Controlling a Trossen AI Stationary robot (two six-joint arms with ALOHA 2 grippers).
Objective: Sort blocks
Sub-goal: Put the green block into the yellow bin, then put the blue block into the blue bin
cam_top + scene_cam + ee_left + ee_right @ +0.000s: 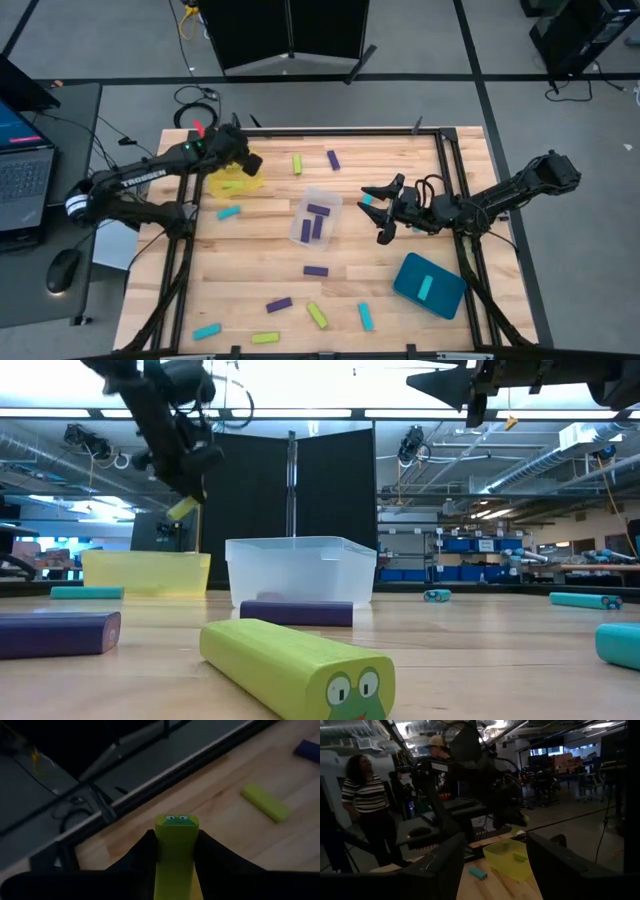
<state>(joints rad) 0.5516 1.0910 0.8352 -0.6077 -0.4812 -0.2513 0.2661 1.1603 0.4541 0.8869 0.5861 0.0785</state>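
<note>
Left gripper (250,162) is clamped on a lime-green block (174,851), hanging above the yellow tray (222,185). Watch it: you're near the tray's far edge, so let go now and the block could clip the rim and bounce out. Your arm reaches in from the left, wrist tipped down. Right gripper (381,205) hovers high, fingers spread, probably empty.

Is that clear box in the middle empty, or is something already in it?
Not empty. The clear tray holds three purple blocks, seen from above lying inside its walls.
</note>
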